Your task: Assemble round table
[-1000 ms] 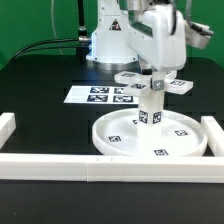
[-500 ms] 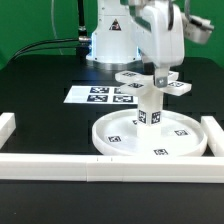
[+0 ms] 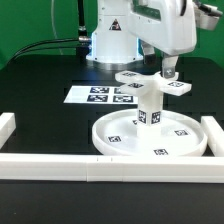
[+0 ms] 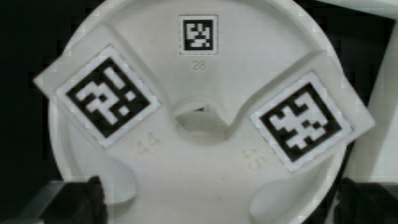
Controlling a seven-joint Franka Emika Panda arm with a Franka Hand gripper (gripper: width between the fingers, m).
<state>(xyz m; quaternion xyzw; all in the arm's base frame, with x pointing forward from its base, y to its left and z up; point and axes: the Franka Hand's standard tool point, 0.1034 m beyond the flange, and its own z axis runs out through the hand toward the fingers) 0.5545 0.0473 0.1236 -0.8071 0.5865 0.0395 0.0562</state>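
Black desk (image 3: 40, 85) before a green backdrop, white border rails (image 3: 60, 164) along the near edge.
Round disc (image 3: 178, 139) at 5 o'clock on the desk, leg (image 3: 150, 108) upright at its centre, cross-shaped base (image 3: 152, 83) on top; fingers (image 3: 169, 72) spread apart, empty, just above the base's 3 o'clock arm.

Jaws now off the cross-shaped base (image 3: 152, 83), higher
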